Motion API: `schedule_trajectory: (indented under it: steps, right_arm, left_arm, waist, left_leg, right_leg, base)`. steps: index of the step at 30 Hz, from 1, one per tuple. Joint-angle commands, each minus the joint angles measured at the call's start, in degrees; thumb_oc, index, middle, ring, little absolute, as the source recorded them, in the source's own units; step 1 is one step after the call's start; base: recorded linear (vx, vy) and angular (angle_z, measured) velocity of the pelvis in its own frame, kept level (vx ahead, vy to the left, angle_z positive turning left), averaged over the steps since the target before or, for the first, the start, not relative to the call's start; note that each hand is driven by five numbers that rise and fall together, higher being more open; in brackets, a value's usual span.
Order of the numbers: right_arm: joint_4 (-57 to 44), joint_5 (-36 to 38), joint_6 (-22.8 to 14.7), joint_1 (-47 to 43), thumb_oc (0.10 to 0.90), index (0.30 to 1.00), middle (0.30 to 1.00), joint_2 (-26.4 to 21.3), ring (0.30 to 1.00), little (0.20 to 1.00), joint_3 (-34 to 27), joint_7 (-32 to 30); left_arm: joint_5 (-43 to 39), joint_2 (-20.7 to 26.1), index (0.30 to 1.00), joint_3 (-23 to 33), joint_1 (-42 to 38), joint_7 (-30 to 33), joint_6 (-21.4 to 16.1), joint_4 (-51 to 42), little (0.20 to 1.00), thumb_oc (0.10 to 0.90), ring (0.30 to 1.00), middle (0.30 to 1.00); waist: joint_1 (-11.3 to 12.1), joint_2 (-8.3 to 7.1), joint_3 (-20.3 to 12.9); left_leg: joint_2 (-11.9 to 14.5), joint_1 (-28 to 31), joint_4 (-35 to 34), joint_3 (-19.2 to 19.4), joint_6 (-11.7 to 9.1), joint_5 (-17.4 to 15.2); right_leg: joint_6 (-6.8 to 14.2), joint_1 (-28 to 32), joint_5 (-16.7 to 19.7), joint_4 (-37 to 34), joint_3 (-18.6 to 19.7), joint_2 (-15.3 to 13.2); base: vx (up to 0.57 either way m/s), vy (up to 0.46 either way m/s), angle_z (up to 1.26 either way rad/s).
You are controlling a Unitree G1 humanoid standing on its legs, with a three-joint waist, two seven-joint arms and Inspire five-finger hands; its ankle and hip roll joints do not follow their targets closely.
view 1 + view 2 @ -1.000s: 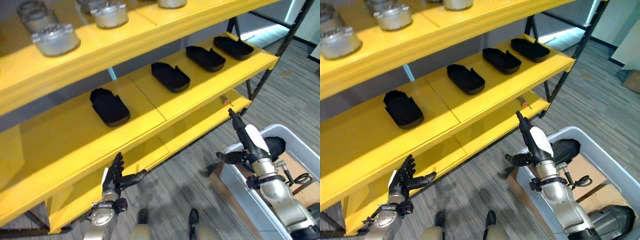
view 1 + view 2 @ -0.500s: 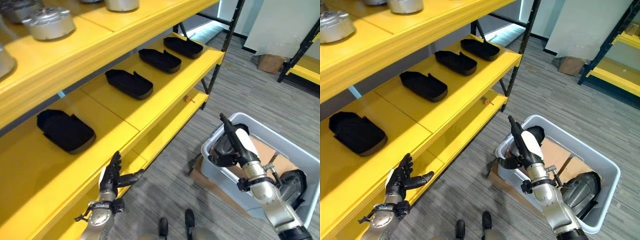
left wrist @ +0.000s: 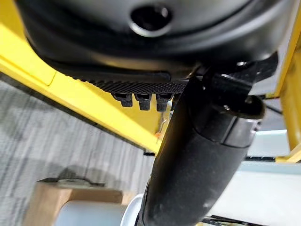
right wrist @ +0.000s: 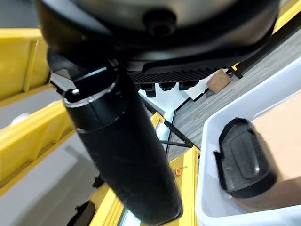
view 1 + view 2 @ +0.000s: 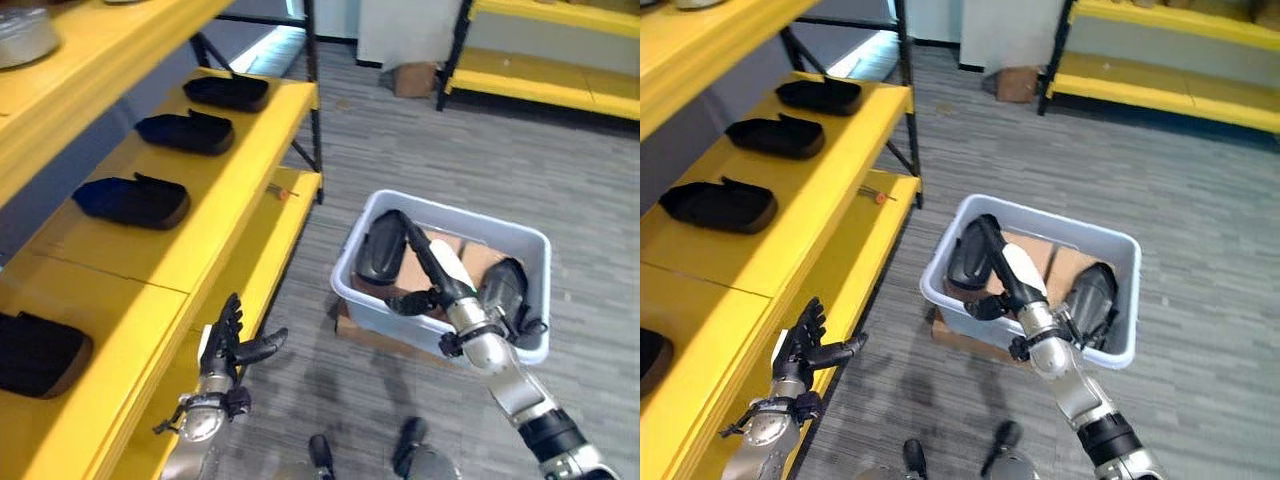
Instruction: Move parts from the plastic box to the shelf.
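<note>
Bright even indoor light, soft floor shadows, wrist close-ups blurred.

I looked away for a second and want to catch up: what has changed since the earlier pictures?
The camera has swung from the yellow shelf toward the grey plastic box on the floor. The right hand, open, now reaches over the box above the black parts inside. The left hand stays open, empty. Shelf parts unchanged.

The right hand [image 5: 440,285] covers part of the plastic box [image 5: 520,240]; nearest shelf part [image 5: 35,352] is cut off.
</note>
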Motion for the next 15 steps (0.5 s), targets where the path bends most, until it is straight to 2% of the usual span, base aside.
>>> schedule_trajectory:
  steps: [1, 2, 4, 7, 8, 9, 11, 13, 14, 15]
  right_arm:
    - [-6.6, -1.8, -1.9, -4.3, 0.9, 1.0, 1.0, -0.9, 1.0, 1.0, -3.5, -3.0]
    - [-6.7, -1.9, -1.9, -4.2, 0.9, 1.0, 1.0, -0.9, 1.0, 1.0, -3.6, -3.0]
    - [-7.1, -1.6, -2.0, -3.2, 0.9, 1.0, 1.0, -0.8, 1.0, 1.0, -4.2, -3.0]
    - [-7.1, -0.3, -2.2, -2.7, 0.9, 1.0, 1.0, -1.9, 1.0, 1.0, -4.6, -3.0]
    - [-7.1, -0.3, -2.2, -2.6, 0.9, 1.0, 1.0, -1.9, 1.0, 1.0, -4.6, -3.0]
    - [-7.1, 0.1, -2.4, -2.5, 0.9, 1.0, 1.0, -2.6, 1.0, 1.0, -4.7, -3.3]
    - [-7.3, 0.2, -2.6, -2.3, 0.9, 1.0, 1.0, -2.9, 1.0, 1.0, -4.8, -3.6]
    - [-7.6, 0.3, -2.7, -1.8, 0.9, 1.0, 1.0, -3.3, 1.0, 1.0, -5.2, -4.0]
    - [-8.2, 0.6, -2.7, -1.0, 0.9, 1.0, 1.0, -3.7, 1.0, 1.0, -5.8, -4.6]
    - [-8.3, 0.6, -2.7, -0.9, 0.9, 1.0, 1.0, -3.7, 1.0, 1.0, -5.9, -4.6]
  left_arm:
    - [2.7, 2.1, 1.0, 2.7, -3.1, 1.2, -5.1, -6.3, 1.0, 0.9, 1.0, 1.0]
    - [2.7, 2.1, 1.0, 2.7, -3.1, 1.3, -5.1, -6.3, 1.0, 0.9, 1.0, 1.0]
    - [3.3, 1.5, 1.0, 2.9, -3.6, 1.5, -5.0, -5.6, 1.0, 0.9, 1.0, 1.0]
    - [1.8, 1.1, 1.0, 2.9, -3.8, 1.6, -5.1, -5.4, 1.0, 0.9, 1.0, 1.0]
    - [1.8, 1.1, 1.0, 2.9, -3.8, 1.6, -5.2, -5.4, 1.0, 0.9, 1.0, 1.0]
    - [1.4, 1.2, 1.0, 2.6, -4.0, 1.3, -5.0, -5.7, 1.0, 0.9, 1.0, 1.0]
    - [1.4, 1.0, 1.0, 2.2, -4.2, 1.4, -5.0, -5.5, 1.0, 0.9, 1.0, 1.0]
    - [1.6, 1.1, 1.0, 1.8, -4.6, 1.2, -4.9, -5.4, 1.0, 0.9, 1.0, 1.0]
    - [1.6, 1.1, 1.0, 1.5, -4.9, 1.3, -4.8, -5.6, 1.0, 0.9, 1.0, 1.0]
    - [1.6, 1.1, 1.0, 1.5, -4.9, 1.3, -4.8, -5.6, 1.0, 0.9, 1.0, 1.0]
  waist:
    - [-0.4, -1.81, -2.1]
    - [-0.4, -1.82, -2.0]
    - [-0.2, -3.29, -3.2]
    - [-1.0, -3.52, -3.8]
    - [-1.1, -3.38, -3.9]
    - [-1.5, -3.41, -3.8]
    - [-1.8, -2.81, -3.8]
    - [-2.3, -2.58, -3.7]
    - [-2.9, -2.2, -3.5]
    - [-2.9, -2.15, -3.6]
  left_leg:
    - [0.2, 3.5, -1.0, -10.2, -2.4, -3.8]
    - [0.2, 3.5, -0.9, -10.3, -2.4, -3.8]
    - [1.0, 5.0, -1.1, -10.1, -3.8, -4.8]
    - [4.3, 4.7, 0.5, -10.7, -5.5, -4.9]
    - [4.6, 4.5, 0.8, -10.9, -5.6, -5.0]
    - [6.9, 3.9, 1.7, -10.6, -6.7, -4.5]
    - [8.7, 3.7, 2.3, -10.3, -7.7, -4.3]
    - [10.9, 3.5, 3.1, -9.4, -9.0, -2.5]
    - [13.1, 2.9, 4.8, -8.7, -9.9, -0.2]
    - [13.2, 2.8, 4.9, -8.8, -10.0, -0.2]
  right_leg:
    - [0.1, -0.6, 8.8, -2.0, 5.5, 1.6]
    - [0.1, -0.5, 8.8, -2.0, 5.4, 1.6]
    - [0.1, 1.6, 7.0, -3.8, 3.0, 2.8]
    - [-0.9, 2.8, 4.9, -3.7, 1.3, 5.1]
    - [-1.0, 2.8, 4.8, -3.8, 1.0, 5.3]
    - [-1.9, 3.0, 3.1, -4.0, 0.4, 6.9]
    - [-2.5, 3.3, 2.1, -4.2, -0.2, 8.4]
    - [-3.2, 3.2, 1.0, -4.2, -0.8, 9.9]
    - [-4.3, 3.1, -0.6, -3.6, -1.1, 11.4]
    - [-4.3, 3.1, -0.6, -3.6, -1.2, 11.5]
  base:
    - [0.13, -0.127, 0.26]
    - [0.15, -0.148, 0.32]
    - [0.27, -0.259, 0.46]
    - [0.22, -0.284, 0.09]
    - [0.12, -0.296, 0.05]
    - [0.12, -0.304, -0.05]
    - [0.11, -0.254, -0.01]
    - [0.12, -0.245, -0.01]
    - [0.12, -0.221, -0.07]
    - [0.15, -0.266, 0.0]
